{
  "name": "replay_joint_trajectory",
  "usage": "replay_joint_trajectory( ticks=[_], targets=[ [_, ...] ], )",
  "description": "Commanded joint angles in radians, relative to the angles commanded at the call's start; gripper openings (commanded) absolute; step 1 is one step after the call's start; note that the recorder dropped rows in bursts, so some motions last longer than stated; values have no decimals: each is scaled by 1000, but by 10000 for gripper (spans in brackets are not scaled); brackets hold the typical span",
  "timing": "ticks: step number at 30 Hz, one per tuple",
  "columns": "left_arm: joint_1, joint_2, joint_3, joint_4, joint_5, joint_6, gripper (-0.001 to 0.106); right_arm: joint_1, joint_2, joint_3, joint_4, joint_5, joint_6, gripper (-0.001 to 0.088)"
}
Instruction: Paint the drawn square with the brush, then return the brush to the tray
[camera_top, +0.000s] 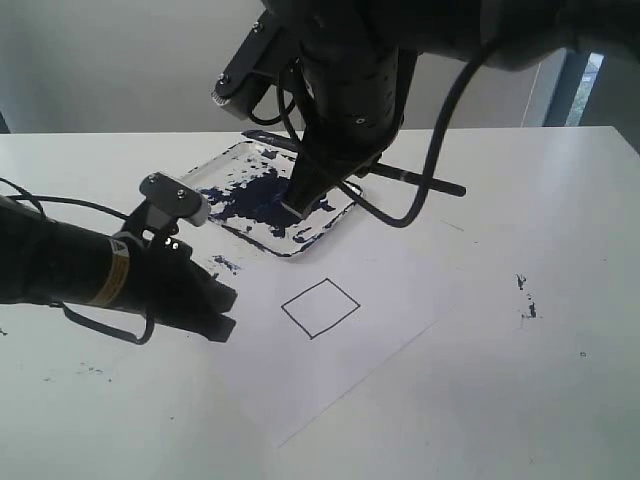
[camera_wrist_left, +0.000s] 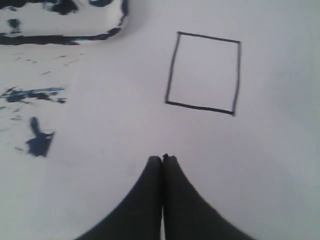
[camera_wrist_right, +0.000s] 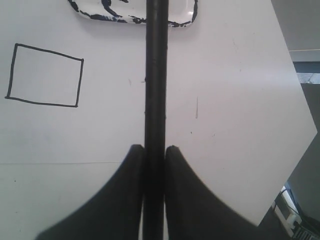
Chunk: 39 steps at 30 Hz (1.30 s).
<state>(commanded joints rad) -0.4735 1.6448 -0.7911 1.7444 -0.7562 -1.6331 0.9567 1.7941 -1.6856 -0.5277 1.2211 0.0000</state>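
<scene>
The brush (camera_wrist_right: 155, 75) is clamped between the jaws of the right gripper (camera_wrist_right: 155, 146), which are closed down to the width of the shaft and hold nothing else. This gripper is held high over the bare white surface beside the tray. In the exterior view a thin straight stick, judged to be the same shaft, passes in front of the far rim of the tray and projects past the tray on the side away from the left gripper (camera_wrist_left: 162, 157). The long axis therefore appears roughly level and crosswise to the fingers. The drawn square (camera_top: 320, 306) is blank and lies on the paper (camera_top: 390, 290), near the tray's camera-side rim but apart from it. From the right gripper, the square lies on the near side of that rim and off to one side of the shaft, not in line with it. The coming move is judged to need a carry sideways over the white surface and a tilt to bring the tip down. The left gripper is pressed fully together and empty, held high off the same rim of the tray and facing the square. It is about as near the square as the right gripper, but only the right arm carries the tool. Both the right wrist view and the exterior view show the clamp on the shaft, and both show the tray. No view shows the bristle end, so its paint load cannot be told.
</scene>
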Motion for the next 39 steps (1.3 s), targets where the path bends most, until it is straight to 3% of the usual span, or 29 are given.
replay_joint_trajectory(
  ticks=[5, 9, 22, 25, 27, 30, 32, 35, 39],
  targets=[
    [0, 0, 0, 0, -448, 57, 0, 0, 0, 0, 0, 0, 0, 0],
    [0, -5, 0, -52, -465, 157, 0, 0, 0, 0, 0, 0, 0, 0],
    [0, 1, 0, 0, -408, 156, 0, 0, 0, 0, 4, 0, 0, 0],
    [2, 1, 5, -27, -61, 156, 0, 0, 0, 0, 18, 0, 0, 0],
    [2, 3, 12, -65, 236, 156, 0, 0, 0, 0, 28, 0, 0, 0],
    [2, 3, 32, -266, 601, 156, 0, 0, 0, 0, 28, 0, 0, 0],
    [2, 3, 56, -394, 777, 156, 0, 0, 0, 0, 28, 0, 0, 0],
    [2, 3, 74, -498, 937, 156, 0, 0, 0, 0, 28, 0, 0, 0],
    [2, 3, 81, -776, 1171, 156, 0, 0, 0, 0, 28, 0, 0, 0]
  ],
)
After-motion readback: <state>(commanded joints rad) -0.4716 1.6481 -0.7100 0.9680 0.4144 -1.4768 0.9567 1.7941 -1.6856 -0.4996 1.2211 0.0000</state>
